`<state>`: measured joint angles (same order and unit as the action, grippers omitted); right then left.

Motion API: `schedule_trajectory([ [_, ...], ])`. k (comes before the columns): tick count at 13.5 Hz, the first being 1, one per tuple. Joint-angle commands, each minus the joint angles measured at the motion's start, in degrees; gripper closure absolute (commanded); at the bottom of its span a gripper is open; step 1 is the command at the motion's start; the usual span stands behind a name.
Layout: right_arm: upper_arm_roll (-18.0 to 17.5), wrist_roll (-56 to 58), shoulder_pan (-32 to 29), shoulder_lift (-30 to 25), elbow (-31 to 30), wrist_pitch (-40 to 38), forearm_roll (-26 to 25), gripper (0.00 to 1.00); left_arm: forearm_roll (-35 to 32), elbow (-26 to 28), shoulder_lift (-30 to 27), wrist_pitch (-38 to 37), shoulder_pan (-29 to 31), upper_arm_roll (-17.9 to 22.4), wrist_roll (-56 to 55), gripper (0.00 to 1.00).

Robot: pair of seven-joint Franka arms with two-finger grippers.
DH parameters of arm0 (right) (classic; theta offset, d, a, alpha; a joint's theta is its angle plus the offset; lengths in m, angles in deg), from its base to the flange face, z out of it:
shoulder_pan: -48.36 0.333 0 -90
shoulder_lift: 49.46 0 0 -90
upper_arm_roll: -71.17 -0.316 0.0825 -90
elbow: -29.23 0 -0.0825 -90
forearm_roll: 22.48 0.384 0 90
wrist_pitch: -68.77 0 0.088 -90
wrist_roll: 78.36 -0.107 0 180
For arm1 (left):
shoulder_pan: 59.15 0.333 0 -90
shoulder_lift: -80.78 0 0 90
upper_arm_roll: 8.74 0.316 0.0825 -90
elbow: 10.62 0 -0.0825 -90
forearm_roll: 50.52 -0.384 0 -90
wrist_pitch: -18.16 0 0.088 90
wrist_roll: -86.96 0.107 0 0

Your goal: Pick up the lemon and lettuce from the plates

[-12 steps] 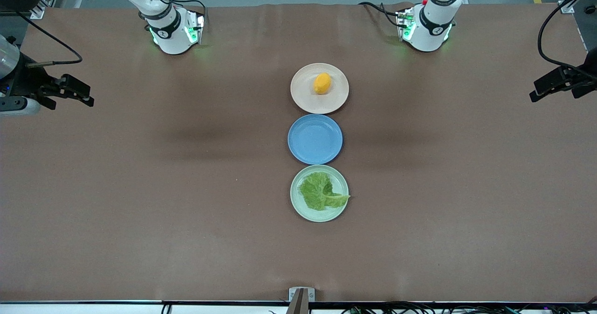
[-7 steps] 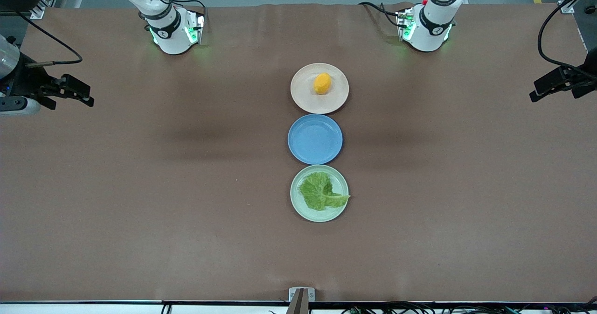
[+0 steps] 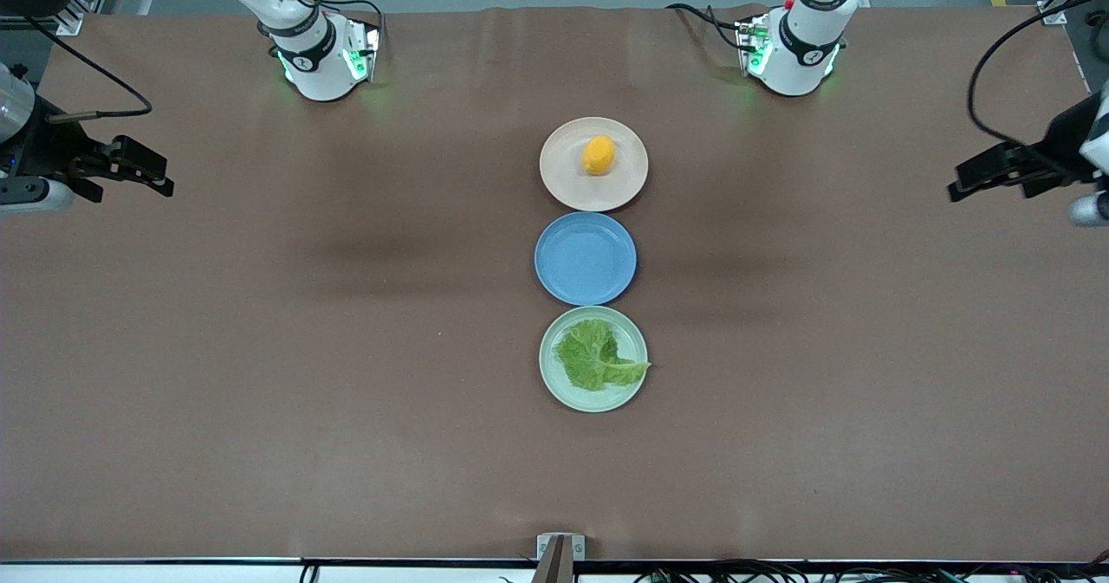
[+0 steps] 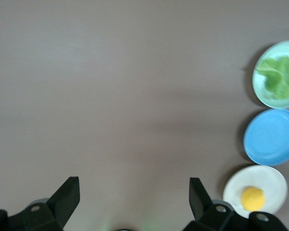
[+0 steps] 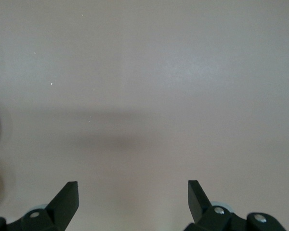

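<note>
The small oval orange-yellow lemon (image 3: 599, 154) sits on the round pale beige-pink plate (image 3: 563, 171), the plate of the row that lies farthest from the front camera. The single crinkled light-green lettuce leaf (image 3: 596, 355) lies on the round pale mint-green plate (image 3: 554, 384), the nearest of the row, with its paler stem end reaching just over the rim. Between the two stands a bare round blue plate (image 3: 585, 258), almost touching each neighbour.

All three plates line up down the middle of the brown-covered desk (image 3: 303, 349), well apart from both grippers. The left gripper (image 3: 975, 178) hangs in the air over the left arm's end of the desk, its black fingers (image 4: 67, 195) spread wide with nothing between them; in its wrist view the lemon (image 4: 253, 198), the lettuce (image 4: 281, 77) and all three plates show off to one side. The right gripper (image 3: 145, 174) hangs over the right arm's end of the desk, likewise wide open and holding nothing, with bare desk beneath its fingers (image 5: 67, 197).
</note>
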<state>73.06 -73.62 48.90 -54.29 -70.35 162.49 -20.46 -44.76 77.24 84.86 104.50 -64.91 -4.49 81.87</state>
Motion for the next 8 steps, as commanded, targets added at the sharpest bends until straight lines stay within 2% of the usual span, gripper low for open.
schedule_trajectory([
  [1,-0.5,-0.8,-1.1,0.5,3.1,-0.7,0.7,0.00,2.8,-2.0,7.0,1.4,-6.1,-0.3,-10.0,0.00],
  [3,-0.5,-0.3,-1.2,2.5,3.5,-0.4,0.4,0.00,2.4,-4.4,13.1,5.4,-12.1,-0.2,-18.5,0.00],
  [6,-0.6,-0.4,0.0,8.0,3.9,-0.1,0.8,0.00,2.2,-5.8,19.3,12.5,-18.8,-0.1,-29.3,0.00],
  [7,-0.9,-0.3,0.7,9.4,3.8,-0.6,2.2,0.00,2.1,-5.8,21.1,16.4,-21.4,0.0,-32.4,0.00],
  [8,-0.9,-1.2,2.4,9.3,3.5,-0.9,5.7,0.00,2.2,-5.8,22.9,20.0,-22.7,-0.1,-34.8,0.00],
])
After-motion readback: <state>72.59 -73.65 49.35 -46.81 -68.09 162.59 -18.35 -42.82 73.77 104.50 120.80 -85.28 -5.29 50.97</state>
